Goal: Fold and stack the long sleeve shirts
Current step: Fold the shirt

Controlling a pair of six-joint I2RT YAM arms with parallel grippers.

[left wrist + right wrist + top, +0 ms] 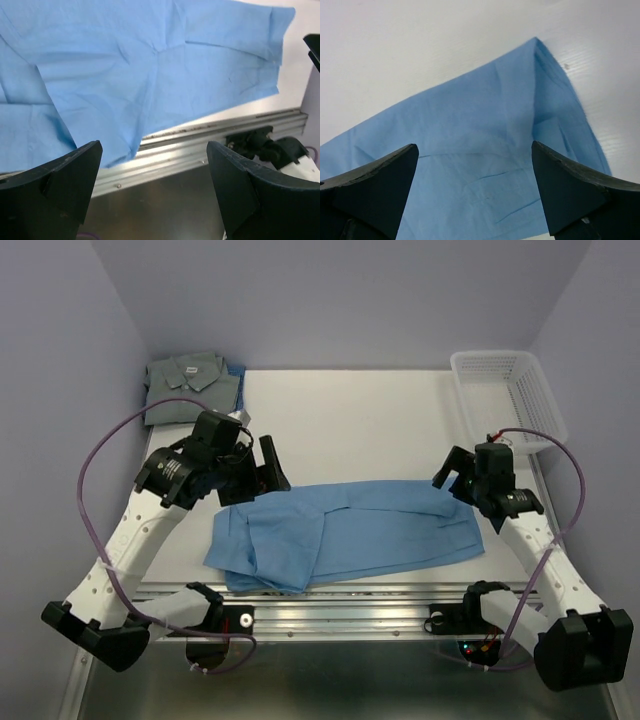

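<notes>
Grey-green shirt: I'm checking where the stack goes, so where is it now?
In the top view the grey-green shirt lies folded in the table's far left corner, beyond the left gripper, opposite the basket.

light blue shirt (350, 530): we see matt, creased cloth
tabletop (350, 420): we see smooth matt white
rail (340, 612): brushed, shiny metal
</notes>
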